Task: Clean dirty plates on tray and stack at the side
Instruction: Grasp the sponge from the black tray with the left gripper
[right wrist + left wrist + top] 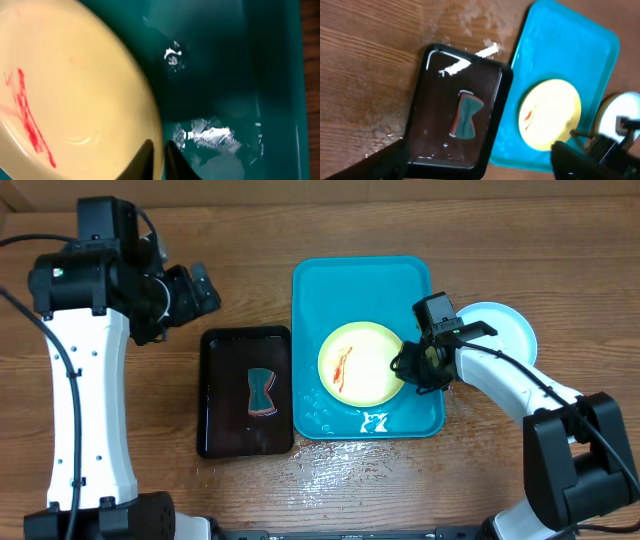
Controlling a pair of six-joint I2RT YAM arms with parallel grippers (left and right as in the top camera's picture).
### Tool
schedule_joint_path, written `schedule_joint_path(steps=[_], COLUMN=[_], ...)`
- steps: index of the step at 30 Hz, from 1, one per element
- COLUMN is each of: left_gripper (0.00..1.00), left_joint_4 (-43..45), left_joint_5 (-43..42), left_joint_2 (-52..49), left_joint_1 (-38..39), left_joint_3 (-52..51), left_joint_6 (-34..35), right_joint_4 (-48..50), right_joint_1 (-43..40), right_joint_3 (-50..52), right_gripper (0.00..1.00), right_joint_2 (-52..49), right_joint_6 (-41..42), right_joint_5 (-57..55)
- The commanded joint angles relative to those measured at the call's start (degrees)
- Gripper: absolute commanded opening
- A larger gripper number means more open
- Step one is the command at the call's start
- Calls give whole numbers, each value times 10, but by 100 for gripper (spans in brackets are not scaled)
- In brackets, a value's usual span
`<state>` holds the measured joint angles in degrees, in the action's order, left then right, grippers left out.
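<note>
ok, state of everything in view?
yellow plate, on the tray, red smear, dirty
blue plate, off the tray, no smear visible
tray, wet
sponge, lying in black tray
left tool, open, empty
right tool, shut on yellow plate's rim

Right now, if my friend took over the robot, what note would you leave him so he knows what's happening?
Left gripper: jaws open, empty, up over the table beside the black tray.
Right gripper: jaws pinching the right rim of the yellow plate.
Yellow plate lies on the blue tray, red smear on it. Light blue plate sits on the table, right of the tray. Sponge lies in the black tray.
Done: light blue plate looks set aside. Left: wipe the yellow plate, then stack it there.
</note>
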<state>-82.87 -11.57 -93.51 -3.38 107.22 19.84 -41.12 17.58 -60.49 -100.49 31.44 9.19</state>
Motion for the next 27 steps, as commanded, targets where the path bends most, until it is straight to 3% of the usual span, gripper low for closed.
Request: schedule_joint_path(steps=[1, 8, 14, 18, 22, 25, 26, 27], left_gripper=[85, 80, 71, 48, 39, 11, 4, 4], left_joint_4=[0, 65, 139, 189, 205, 214, 214, 213], left_joint_5=[4, 47, 64, 60, 60, 58, 56, 56], left_joint_2=[-20, -63, -118, -164, -218, -255, -264, -270], left_joint_1=[37, 111, 123, 124, 134, 138, 139, 141], left_joint_3=[-27, -168, -264, -300, -304, -304, -304, -304], left_joint_6=[-31, -30, 28, 24, 20, 20, 20, 20], right_joint_4=[-11, -51, -85, -91, -89, -89, -90, -90], right_joint_1=[-6, -6, -6, -6, -6, -6, -6, -6], right_joint_3=[-18, -26, -26, -26, -26, -26, -26, -26], right_gripper=[19, 33, 33, 33, 32, 32, 32, 31], right_joint_2=[44, 130, 143, 143, 143, 143, 143, 143], right_joint_6=[-23, -124, -142, -141, -141, -141, -141, -141], right_joint_5=[6, -27, -27, -27, -27, -27, -27, -27])
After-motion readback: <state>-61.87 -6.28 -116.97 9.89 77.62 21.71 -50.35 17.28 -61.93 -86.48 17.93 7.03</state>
